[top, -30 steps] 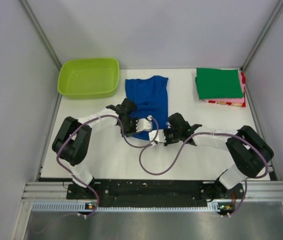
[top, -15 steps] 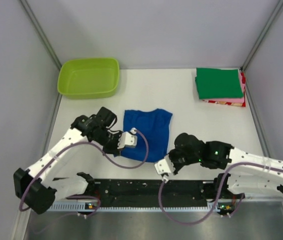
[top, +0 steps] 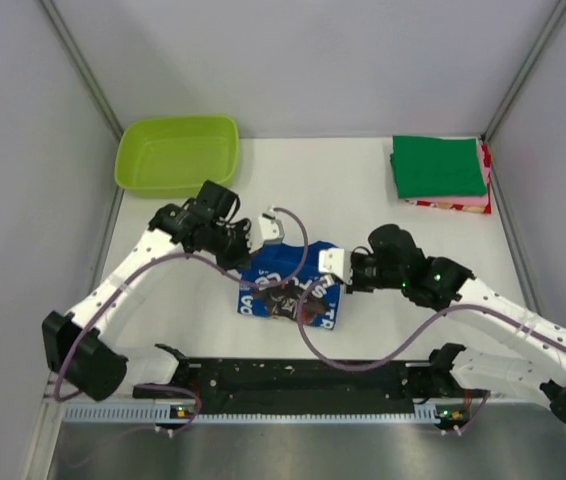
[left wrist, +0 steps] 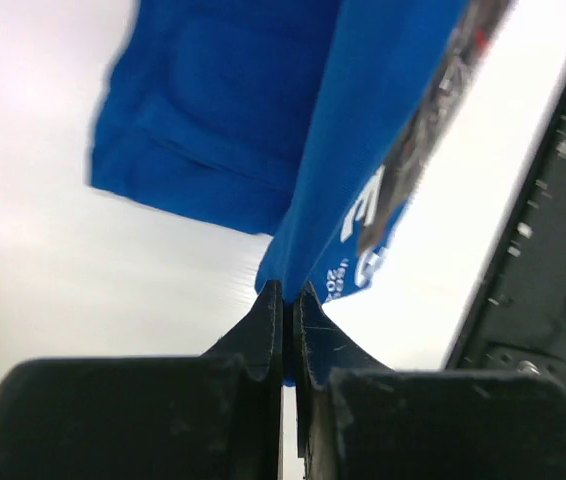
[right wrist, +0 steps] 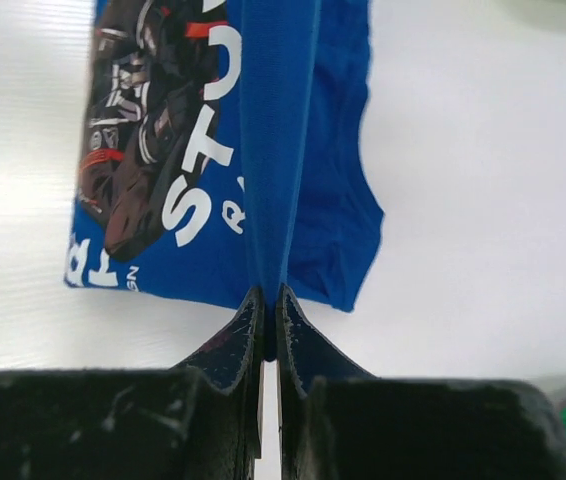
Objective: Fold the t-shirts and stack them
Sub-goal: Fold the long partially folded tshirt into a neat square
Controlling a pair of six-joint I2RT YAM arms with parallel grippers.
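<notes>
The royal-blue t-shirt [top: 288,290] hangs between both grippers above the middle of the table, its dark print and white lettering facing the front. My left gripper [top: 266,232] is shut on its left upper edge; in the left wrist view [left wrist: 285,292] the cloth [left wrist: 263,130] runs up from the closed jaws. My right gripper [top: 331,262] is shut on its right upper edge; the right wrist view [right wrist: 268,300] shows the shirt [right wrist: 203,150] stretching away from the jaws. A folded green shirt [top: 438,165] tops a stack with pink [top: 484,200] and red [top: 443,208] ones at the back right.
A lime-green plastic tub [top: 177,154] stands at the back left. The black rail with the arm bases [top: 303,378] runs along the near edge. Grey walls close in both sides.
Both grippers have lifted the blue shirt and brought its held edge up and back, so it now hangs with the print showing. A second ago it lay further back.
</notes>
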